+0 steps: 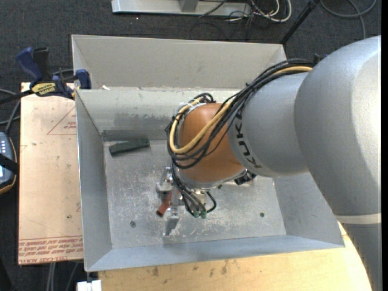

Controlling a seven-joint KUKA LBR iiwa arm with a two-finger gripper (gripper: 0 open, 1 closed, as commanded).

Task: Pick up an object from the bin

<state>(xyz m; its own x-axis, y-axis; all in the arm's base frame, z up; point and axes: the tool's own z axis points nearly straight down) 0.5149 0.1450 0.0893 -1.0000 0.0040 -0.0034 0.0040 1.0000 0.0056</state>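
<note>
My gripper (172, 222) hangs below the arm's wrist, low over the bin floor near the front wall, a little left of the middle. A small red thing (162, 210) lies right against the gripper's left side; whether it is held I cannot tell. A dark green-grey flat block (128, 146) lies on the floor at the back left, well apart from the gripper.
The arm with its orange cover and cables hides the back middle and back right of the bin floor. The front wall is close in front of the gripper. Bare scuffed floor lies to the gripper's left.
</note>
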